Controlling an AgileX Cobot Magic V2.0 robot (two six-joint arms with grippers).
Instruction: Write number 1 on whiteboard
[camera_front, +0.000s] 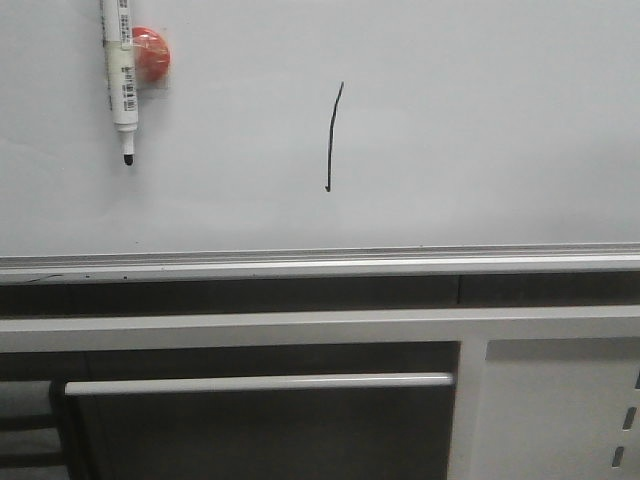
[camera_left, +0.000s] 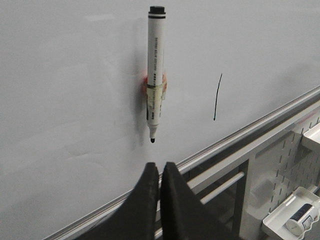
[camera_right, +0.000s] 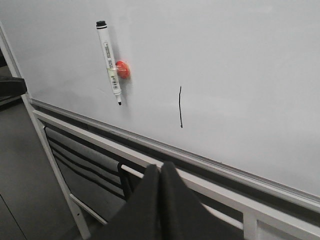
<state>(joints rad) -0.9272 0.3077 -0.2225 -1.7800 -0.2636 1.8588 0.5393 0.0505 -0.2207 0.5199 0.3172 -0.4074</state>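
1. Front view: the number 1 (camera_front: 333, 137) stands as a thin black stroke near the middle of the whiteboard (camera_front: 480, 120), nearly vertical, bowed slightly, with a tiny hook at its foot.
2. A white marker pen (camera_front: 120, 75) hangs tip down at the board's upper left, fixed to a round orange-red magnet holder (camera_front: 150, 53) and well apart from the stroke.
3. A silver ledge (camera_front: 320, 262) runs along the board's lower edge; below it sits a grey cabinet panel with a pale bar handle (camera_front: 260, 382).
4. Left wrist view: the left gripper (camera_left: 160, 170) has its black fingers pressed together, holding nothing, off the board and just below the pen's tip; the stroke lies to one side of the pen.
5. White bins on a pegboard (camera_left: 295, 160) show at the frame edge, one holding a capped object (camera_left: 302, 217).
6. Right wrist view: the right gripper (camera_right: 161, 170) is likewise closed and empty, set before the ledge, clear of stroke and pen.
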